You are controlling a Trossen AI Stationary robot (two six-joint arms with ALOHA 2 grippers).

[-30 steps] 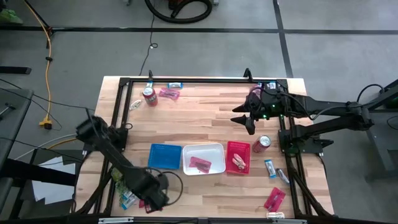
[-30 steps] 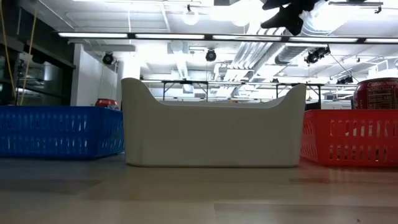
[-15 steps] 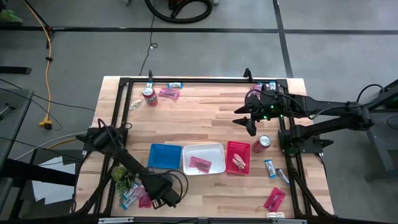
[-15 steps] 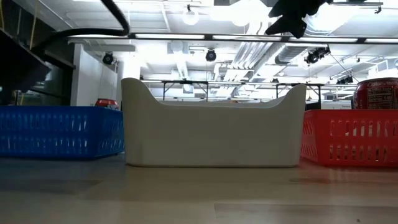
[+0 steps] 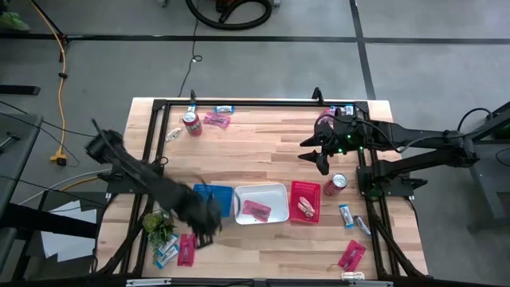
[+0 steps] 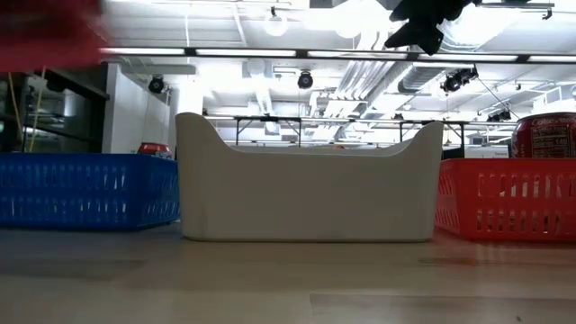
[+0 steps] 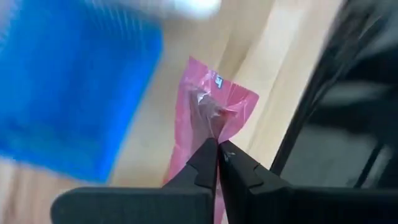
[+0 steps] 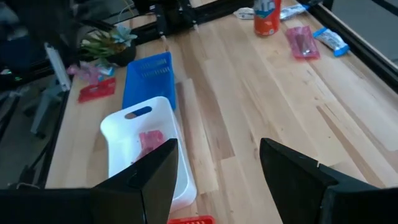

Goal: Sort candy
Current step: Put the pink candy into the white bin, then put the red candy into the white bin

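Note:
My left gripper (image 5: 205, 229) (image 7: 217, 148) hangs over the near left of the table, just in front of the blue tray (image 5: 211, 199), shut on a pink candy packet (image 5: 187, 249) (image 7: 205, 106). A red blur (image 6: 45, 36) at the low view's upper left may be that packet. My right gripper (image 5: 319, 155) (image 8: 217, 177) hovers open and empty over the far right. The white tray (image 5: 271, 191) holds a pink packet (image 5: 256, 210). A pale sweet (image 5: 304, 207) lies in the red tray (image 5: 305, 188). My left gripper pinches the pink packet between its two shut fingertips (image 7: 208, 155), at a crinkled spot (image 7: 208, 115) near the middle of its width. The packet reaches past the fingertips and looks raised off the wood; how many layers are caught I cannot tell.
A small plant (image 5: 158, 227) and blue-and-white bars (image 5: 166, 253) lie near the left frame. Soda cans stand at the far left (image 5: 191, 123) and beside the red tray (image 5: 335, 184). More candy lies along the far edge (image 5: 217, 119) and at the near right (image 5: 351, 253).
My left gripper has shut on the pink packet at the table's near edge and swung quickly up and toward the blue tray, taking the packet along. My right gripper has kept still.

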